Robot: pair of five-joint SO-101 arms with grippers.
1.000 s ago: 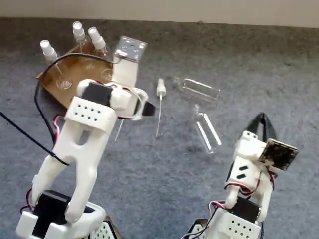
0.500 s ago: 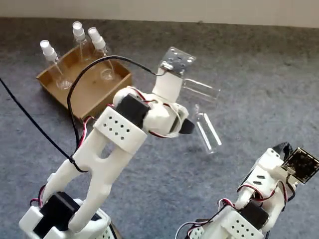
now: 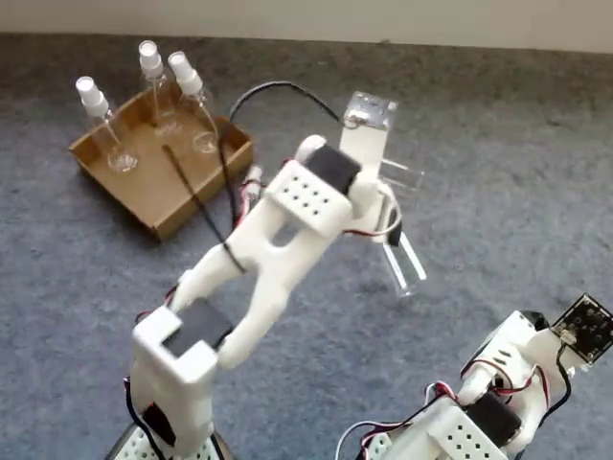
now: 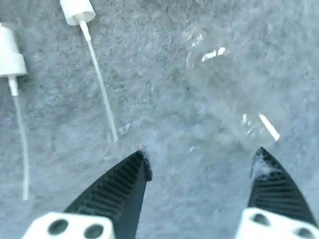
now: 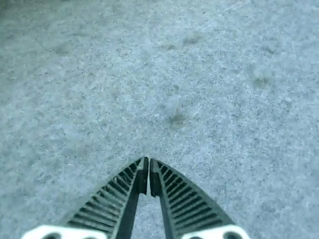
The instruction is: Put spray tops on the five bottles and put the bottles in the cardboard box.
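Grey carpet (image 3: 498, 144) covers the table. The left gripper (image 4: 200, 157) hangs wide open and empty just above a clear bottle (image 4: 229, 94) lying on its side, with two loose spray tops (image 4: 77, 10) nearby. The bottle seems to sit nearer one finger, so I'd centre first, then close gently, since it could roll. The right gripper (image 5: 148, 167) is closed on nothing. Three capped bottles (image 3: 151, 59) stand in the cardboard box (image 3: 113, 184).

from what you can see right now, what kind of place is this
Likely a tabletop robot test bench: two white hobby-style arms on a grey felt-like mat, a cardboard box holding three capped bottles, and loose spray tops lying on the mat.
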